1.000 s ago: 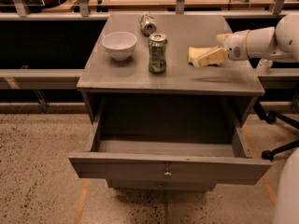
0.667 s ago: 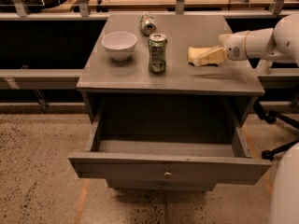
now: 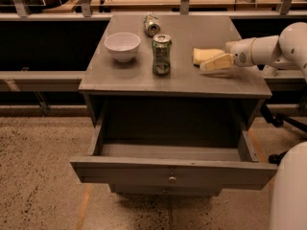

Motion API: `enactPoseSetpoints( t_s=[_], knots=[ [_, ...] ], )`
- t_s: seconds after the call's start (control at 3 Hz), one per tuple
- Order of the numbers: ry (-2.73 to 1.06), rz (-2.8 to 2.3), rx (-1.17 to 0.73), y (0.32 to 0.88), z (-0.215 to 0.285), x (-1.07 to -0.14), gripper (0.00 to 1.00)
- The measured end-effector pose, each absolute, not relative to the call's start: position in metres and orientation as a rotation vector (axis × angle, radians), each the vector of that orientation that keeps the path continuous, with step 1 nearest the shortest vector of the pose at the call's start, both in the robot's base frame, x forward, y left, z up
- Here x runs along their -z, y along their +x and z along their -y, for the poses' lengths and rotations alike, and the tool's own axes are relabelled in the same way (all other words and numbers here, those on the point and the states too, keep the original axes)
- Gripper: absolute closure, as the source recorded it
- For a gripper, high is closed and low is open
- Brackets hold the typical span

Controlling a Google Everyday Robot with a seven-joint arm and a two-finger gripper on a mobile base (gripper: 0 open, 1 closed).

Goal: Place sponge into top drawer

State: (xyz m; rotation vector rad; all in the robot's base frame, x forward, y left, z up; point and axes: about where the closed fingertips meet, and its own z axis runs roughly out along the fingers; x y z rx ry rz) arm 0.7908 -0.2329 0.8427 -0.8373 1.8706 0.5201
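sponge (image 3: 204, 54) lies upper right on the surface (image 3: 192, 83) | pincer (image 3: 212, 61) right at it, likely there to grab it; wide apart | top drawer (image 3: 144, 169) open at the bottom, ready to take the sponge

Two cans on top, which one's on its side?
The rear can, behind the upright green can. The gripper is at the sponge.

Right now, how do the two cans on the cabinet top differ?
The green can stands upright; the rear can lies on its side. The green can sits mid-top beside the bowl; the rear can is near the back edge. Both rest on the cabinet top. The gripper is at the sponge.
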Motion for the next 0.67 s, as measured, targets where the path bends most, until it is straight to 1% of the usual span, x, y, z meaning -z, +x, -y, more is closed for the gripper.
enactPoseSetpoints(
  t_s=[0.33,0.67],
  knots=[
    [-0.83,-1.865,-0.536,0.7906,0.2359,-0.8377,0.25],
    [-0.832,-1.848,-0.542,0.7844,0.2385,-0.8398,0.49]
  ],
)
